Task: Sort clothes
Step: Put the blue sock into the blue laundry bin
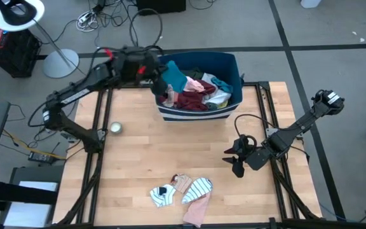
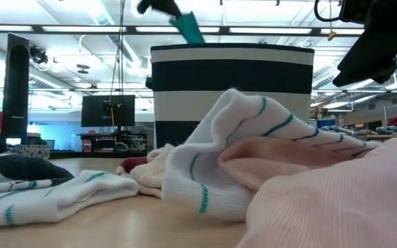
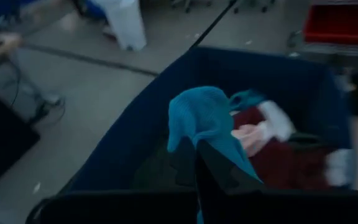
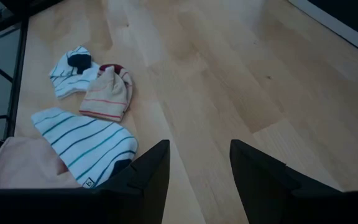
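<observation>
Sorting under way: left gripper [image 1: 164, 81], fingers clamped on a teal garment [image 3: 207, 121], must carry it clear of the bin [image 1: 234, 67]; right gripper [image 1: 237, 159], fingers spread and empty, waits beside the striped pile [image 1: 196, 189] on the bench [image 1: 138, 152].

High view straight down; low view level, close behind striped garment [image 2: 253, 138], also seen overhead.

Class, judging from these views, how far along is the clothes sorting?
Done: a few small striped and pink garments lie on the wooden table. In hand: the left gripper, jaws shut, lifts a teal cloth over the dark blue bin. Left: more clothes inside; the right gripper waits open.
</observation>
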Robot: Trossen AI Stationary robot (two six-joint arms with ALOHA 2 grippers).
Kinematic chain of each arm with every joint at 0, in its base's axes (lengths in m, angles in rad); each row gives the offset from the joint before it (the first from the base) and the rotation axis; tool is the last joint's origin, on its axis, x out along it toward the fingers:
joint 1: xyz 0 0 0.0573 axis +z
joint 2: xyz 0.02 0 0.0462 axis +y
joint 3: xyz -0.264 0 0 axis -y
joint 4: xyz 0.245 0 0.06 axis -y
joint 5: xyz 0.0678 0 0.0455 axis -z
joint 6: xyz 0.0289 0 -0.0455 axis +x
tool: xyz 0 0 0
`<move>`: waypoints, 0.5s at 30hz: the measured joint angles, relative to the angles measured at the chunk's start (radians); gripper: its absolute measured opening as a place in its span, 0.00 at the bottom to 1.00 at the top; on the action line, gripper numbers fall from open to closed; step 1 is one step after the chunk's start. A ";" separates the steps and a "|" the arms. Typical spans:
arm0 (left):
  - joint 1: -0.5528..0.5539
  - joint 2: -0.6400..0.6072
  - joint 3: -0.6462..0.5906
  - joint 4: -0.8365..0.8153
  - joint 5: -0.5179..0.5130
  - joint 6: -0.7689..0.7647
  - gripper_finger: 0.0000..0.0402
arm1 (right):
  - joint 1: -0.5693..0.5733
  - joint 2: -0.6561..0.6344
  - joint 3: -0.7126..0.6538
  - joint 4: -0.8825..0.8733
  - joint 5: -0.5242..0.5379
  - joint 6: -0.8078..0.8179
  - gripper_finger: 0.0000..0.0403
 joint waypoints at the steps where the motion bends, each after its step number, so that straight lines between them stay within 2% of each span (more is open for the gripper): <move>1: 0.021 0.013 -0.003 -0.001 0.008 -0.004 0.00 | 0.000 0.000 0.000 0.000 0.000 0.000 0.42; 6: 0.083 0.093 -0.008 -0.007 0.034 -0.107 0.05 | 0.000 0.000 0.000 -0.001 0.000 -0.001 0.42; 15: 0.096 0.180 -0.009 -0.074 0.063 -0.073 0.30 | 0.000 0.000 0.000 -0.004 0.000 -0.001 0.42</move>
